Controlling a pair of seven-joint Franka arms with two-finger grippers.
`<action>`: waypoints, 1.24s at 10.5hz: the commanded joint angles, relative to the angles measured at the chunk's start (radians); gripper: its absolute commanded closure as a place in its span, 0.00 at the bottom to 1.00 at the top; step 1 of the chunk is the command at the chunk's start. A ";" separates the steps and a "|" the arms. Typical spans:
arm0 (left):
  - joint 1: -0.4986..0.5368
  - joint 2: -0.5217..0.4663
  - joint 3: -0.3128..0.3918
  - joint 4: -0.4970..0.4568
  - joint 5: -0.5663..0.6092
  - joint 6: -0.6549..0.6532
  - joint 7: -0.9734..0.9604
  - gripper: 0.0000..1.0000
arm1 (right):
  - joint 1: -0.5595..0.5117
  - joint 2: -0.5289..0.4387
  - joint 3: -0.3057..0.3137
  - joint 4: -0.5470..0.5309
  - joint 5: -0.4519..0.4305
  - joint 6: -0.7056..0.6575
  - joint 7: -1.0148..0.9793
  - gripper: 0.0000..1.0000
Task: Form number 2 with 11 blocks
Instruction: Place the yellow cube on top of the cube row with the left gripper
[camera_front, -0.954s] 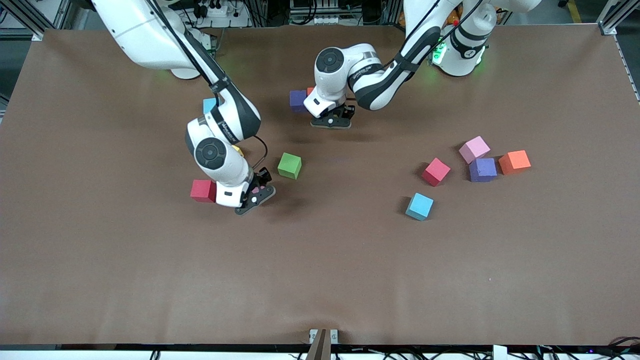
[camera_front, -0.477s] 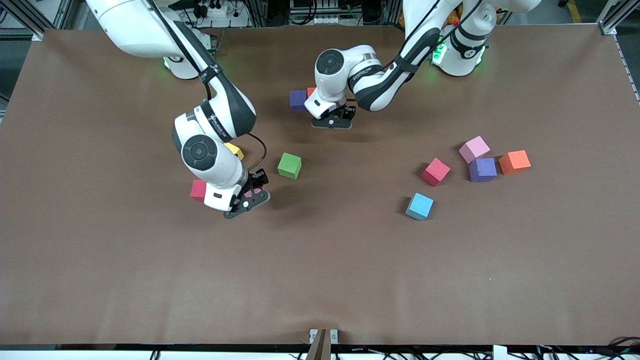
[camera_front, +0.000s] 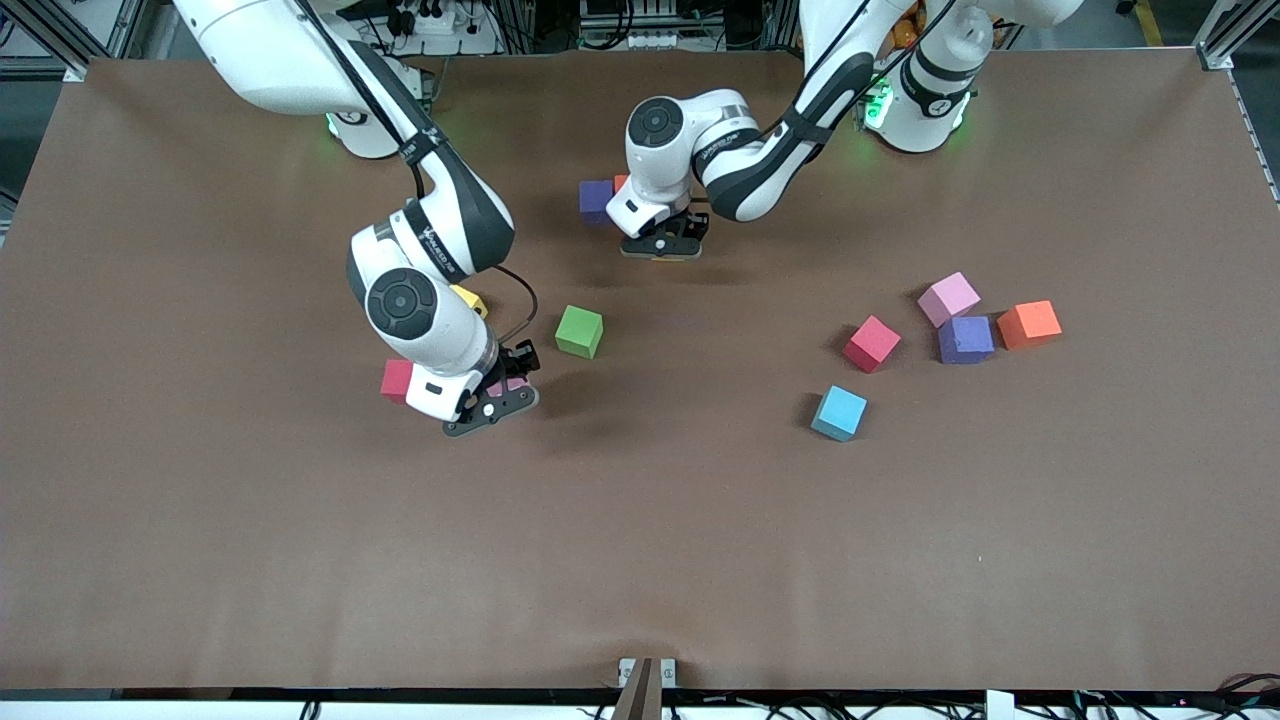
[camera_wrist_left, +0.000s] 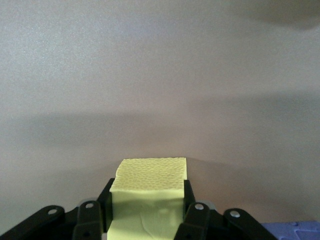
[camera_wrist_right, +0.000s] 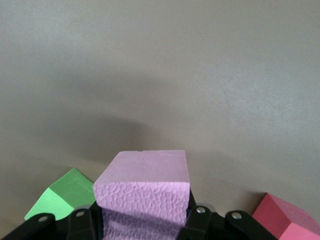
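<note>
On the brown table (camera_front: 700, 560), the left end effector (camera_front: 662, 243) grips a yellow block (camera_wrist_left: 148, 192) over the spot beside the purple block (camera_front: 596, 199) at its 10 o'clock, while the right end effector (camera_front: 497, 397) clasps a pink block (camera_wrist_right: 144, 192).

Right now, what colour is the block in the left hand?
Pale yellow block; the left wrist view shows it best.

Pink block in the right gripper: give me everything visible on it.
The pink block is a pale pink cube of matte, foam-like material with a pebbled texture on the face toward the wrist camera and a smoother top. It looks intact and sits squarely, clamped on two opposite sides by the right gripper, which is shut on it. In the front view only a sliver shows. A green block and a red block lie on the table to either side.
</note>
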 joint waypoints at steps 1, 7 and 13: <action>-0.024 0.011 0.016 0.008 -0.011 0.010 -0.017 0.68 | -0.006 0.001 0.009 0.020 -0.004 -0.014 0.028 1.00; -0.036 0.028 0.016 0.014 -0.018 0.010 -0.032 0.68 | -0.012 -0.016 0.009 0.027 -0.003 -0.036 0.058 1.00; -0.048 0.054 0.023 0.006 -0.003 -0.002 -0.060 0.00 | -0.017 -0.017 0.010 0.029 -0.003 -0.036 0.079 1.00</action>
